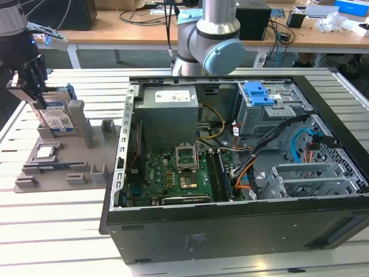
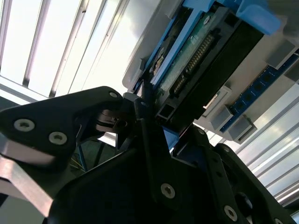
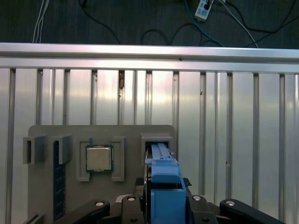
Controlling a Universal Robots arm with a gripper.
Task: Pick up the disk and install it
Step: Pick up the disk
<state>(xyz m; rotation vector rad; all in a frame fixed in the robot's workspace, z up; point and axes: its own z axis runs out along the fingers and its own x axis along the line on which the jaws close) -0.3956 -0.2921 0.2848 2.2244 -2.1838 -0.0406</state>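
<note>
While the disk (image 1: 59, 121) stands on edge in a slot of the grey fixture (image 1: 63, 167), the gripper (image 1: 36, 99) sits at its upper edge, at the exterior view's left. The step in hand is judged to be the pick-up: the grasp is made and the disk is not yet out of the slot.

End effector: narrowed onto the disk. In the second wrist view the fingers (image 2: 145, 126) flank the blue carrier edge and appear to bear on both faces. In the first wrist view the carrier (image 3: 163, 179) runs straight out between the linkages into the slot.

Surroundings:
- A CPU chip (image 3: 99, 158) lies flat in a pocket of the fixture, beside the disk's slot.
- The open case (image 1: 230, 231) lies well apart, toward the exterior view's right.
- The cage (image 1: 271, 112) with a blue latch sits at the far side of the case.

Judged requirements for the next move:
- Extraction in line with the slot walls, without tilt, so that the carrier does not bind.
- A firm hold, because the grip takes only the disk's edge.
- Clearance over the case wall before any travel toward the cage.
</note>
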